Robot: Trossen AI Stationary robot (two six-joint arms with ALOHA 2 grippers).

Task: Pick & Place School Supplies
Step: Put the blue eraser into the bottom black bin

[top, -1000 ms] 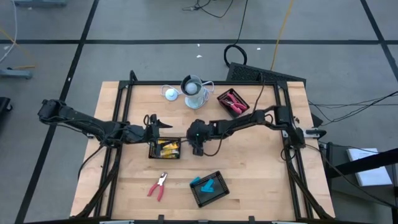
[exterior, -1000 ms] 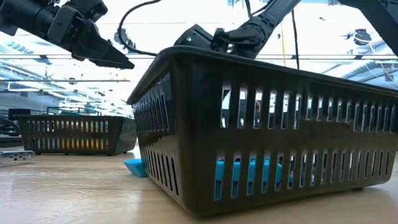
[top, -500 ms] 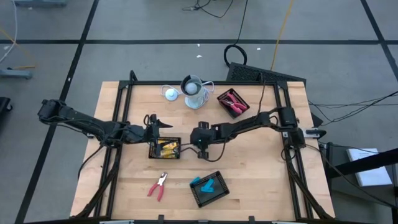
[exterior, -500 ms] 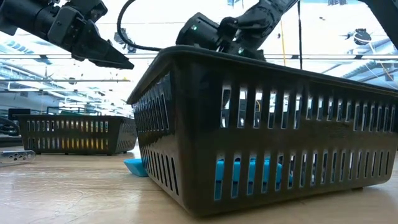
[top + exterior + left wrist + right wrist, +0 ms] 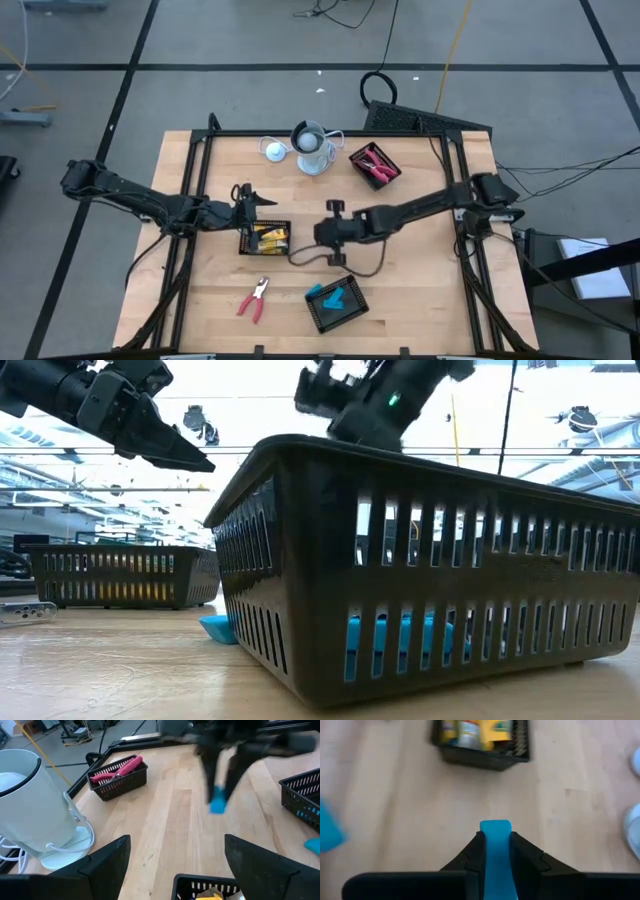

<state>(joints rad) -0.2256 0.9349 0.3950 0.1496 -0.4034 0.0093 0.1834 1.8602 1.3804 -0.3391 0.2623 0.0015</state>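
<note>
In nearest tray (image 5: pixel 337 305) (probably): blue pieces (image 5: pixel 333 297).

Light-blue piece (image 5: pixel 495 855) partly hidden between right end effector (image 5: pixel 494 851) fingers, its lower end cut off.

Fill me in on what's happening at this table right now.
The robot is sorting school supplies into black mesh trays. The right gripper is shut on a light-blue piece, held above the bare wood near the middle of the table. The left gripper waits open over the tray of yellow-and-black pieces. Another tray already holds blue pieces, with one more lying beside it. A red-handled tool lies loose on the table, and others sit in the far tray.
</note>
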